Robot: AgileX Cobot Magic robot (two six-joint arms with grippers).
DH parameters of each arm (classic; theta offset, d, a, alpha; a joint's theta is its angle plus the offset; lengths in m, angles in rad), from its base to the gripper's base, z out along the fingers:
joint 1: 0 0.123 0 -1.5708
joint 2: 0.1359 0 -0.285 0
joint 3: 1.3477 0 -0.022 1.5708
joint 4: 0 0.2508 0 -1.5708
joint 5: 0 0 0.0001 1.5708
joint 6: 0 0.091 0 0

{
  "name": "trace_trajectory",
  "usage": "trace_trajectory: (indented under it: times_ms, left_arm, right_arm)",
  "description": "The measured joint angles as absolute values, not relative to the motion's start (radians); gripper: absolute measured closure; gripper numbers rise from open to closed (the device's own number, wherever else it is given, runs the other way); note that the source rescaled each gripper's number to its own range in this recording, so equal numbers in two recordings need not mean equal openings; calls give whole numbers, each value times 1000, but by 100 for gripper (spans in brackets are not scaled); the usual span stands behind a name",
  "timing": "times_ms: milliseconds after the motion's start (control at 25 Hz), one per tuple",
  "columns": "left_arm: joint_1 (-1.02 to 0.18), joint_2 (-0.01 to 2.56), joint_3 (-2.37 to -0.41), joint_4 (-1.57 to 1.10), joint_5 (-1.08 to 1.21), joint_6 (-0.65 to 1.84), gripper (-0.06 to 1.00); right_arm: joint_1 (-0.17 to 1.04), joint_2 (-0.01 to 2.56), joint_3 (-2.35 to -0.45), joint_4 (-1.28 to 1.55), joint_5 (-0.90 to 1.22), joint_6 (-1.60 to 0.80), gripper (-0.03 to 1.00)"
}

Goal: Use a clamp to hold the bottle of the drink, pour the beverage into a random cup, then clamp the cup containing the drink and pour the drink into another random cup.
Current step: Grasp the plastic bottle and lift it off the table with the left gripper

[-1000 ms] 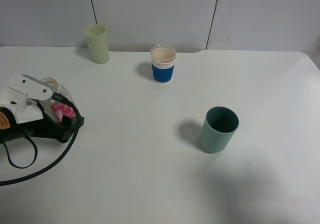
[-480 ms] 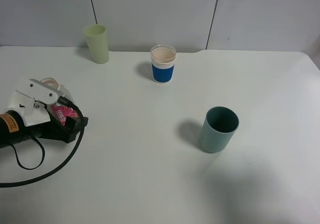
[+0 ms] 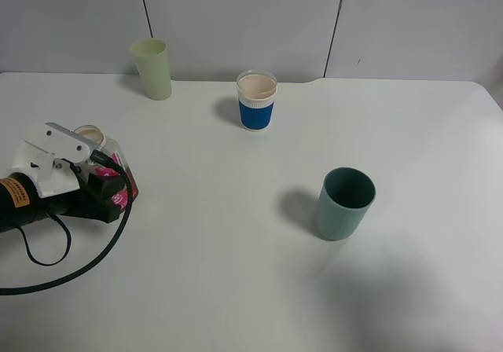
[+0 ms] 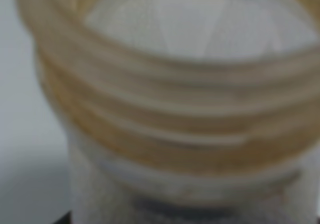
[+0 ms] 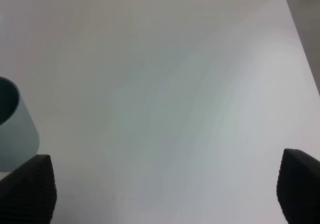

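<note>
White desk (image 3: 236, 289) fills the frame, with grey wall panels (image 3: 236, 14) behind it.

Left end effector (image 3: 108, 185), at the near left, is clamped on the bottle of the drink (image 3: 89, 136). The bottle stands upright on the desk, and its pink label shows between the fingers. Right end effector (image 5: 162, 189) hangs above bare desk with its jaws apart, holding nothing.

Teal cup (image 3: 344, 204) stands right of centre. Its dark inside looks empty from above. Blue-banded white cup (image 3: 256, 100) stands far centre, pinkish inside, and I see no liquid in it. Pale green tumbler (image 3: 152, 68) stands far left, contents not visible.

The bottle has no cap. In the left wrist view its threaded neck (image 4: 170, 109) fills the picture, out of focus. I cannot read the beverage level.

Judgement: thin clear plastic, so light, and likely to buckle under a hard squeeze. The squarish body at the label is the sound place to grip. The wide mouth will pour fast, so I would tilt slowly.
</note>
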State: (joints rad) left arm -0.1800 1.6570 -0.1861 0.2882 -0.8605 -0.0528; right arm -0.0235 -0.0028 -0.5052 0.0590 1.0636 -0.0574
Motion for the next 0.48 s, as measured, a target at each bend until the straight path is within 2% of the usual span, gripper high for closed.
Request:
trace_trajectory:
  times_ms: [480]
  left_arm:
    - [-209,1541,-184,171,-766,-67,94]
  right_arm:
    - [-24,-3,-505,59,1064,-57,33]
